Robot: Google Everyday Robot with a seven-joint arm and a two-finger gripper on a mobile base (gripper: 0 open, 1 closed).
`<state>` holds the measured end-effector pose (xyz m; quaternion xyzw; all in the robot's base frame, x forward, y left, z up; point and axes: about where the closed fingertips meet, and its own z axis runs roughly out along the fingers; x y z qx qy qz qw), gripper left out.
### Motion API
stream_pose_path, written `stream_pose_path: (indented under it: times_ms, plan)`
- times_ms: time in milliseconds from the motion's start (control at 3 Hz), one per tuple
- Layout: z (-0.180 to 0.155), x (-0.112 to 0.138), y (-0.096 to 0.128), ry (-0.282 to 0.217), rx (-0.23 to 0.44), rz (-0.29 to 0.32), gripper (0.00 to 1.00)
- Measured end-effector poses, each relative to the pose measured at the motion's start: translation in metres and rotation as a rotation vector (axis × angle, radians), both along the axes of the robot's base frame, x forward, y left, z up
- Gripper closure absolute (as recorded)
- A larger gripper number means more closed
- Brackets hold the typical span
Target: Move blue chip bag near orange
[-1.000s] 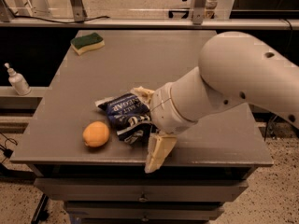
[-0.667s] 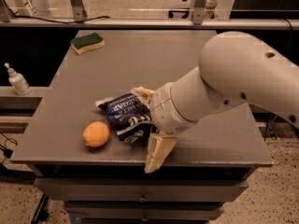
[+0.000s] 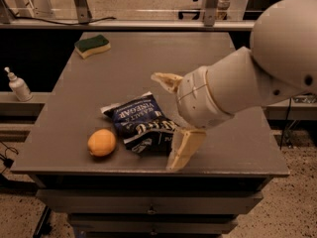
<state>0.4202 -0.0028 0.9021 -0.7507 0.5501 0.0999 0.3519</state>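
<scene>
1. The blue chip bag (image 3: 140,122), crinkled navy foil with white lettering, lies flat on the front half of the grey flat-topped desk (image 3: 148,58), a little left of the middle.
2. The orange (image 3: 102,142), a small round orange-yellow fruit with matte skin, sits just beside the bag's lower left corner, near the desk's front edge. Whether the two touch cannot be told.
3. The pincer (image 3: 164,122), cream-coloured with two fingers, reaches in from the right on a thick white arm (image 3: 257,78). Its fingers stand wide apart, one above the bag's right end and the other at the desk's front edge, below and to the right of the bag. The bag's right end lies in the gap between them and is not squeezed.
4. Nothing lies between the bag and the orange.
5. A green-and-yellow rectangular sponge (image 3: 92,45) rests at the desk's far left corner, well apart from both.
6. A small white plastic pump bottle (image 3: 19,86) stands upright on a lower ledge left of the desk.
7. A grey drawer front (image 3: 148,202) runs beneath the desk top.
</scene>
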Motion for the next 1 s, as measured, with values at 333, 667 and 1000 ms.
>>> stream_pose_path:
  times_ms: [333, 667, 1000]
  plan:
    - [0.051, 0.004, -0.04, -0.09, -0.005, -0.043, 0.0]
    - [0.094, 0.016, -0.092, -0.171, -0.02, -0.069, 0.0]
    - [0.123, 0.038, -0.151, -0.214, -0.038, -0.069, 0.0]
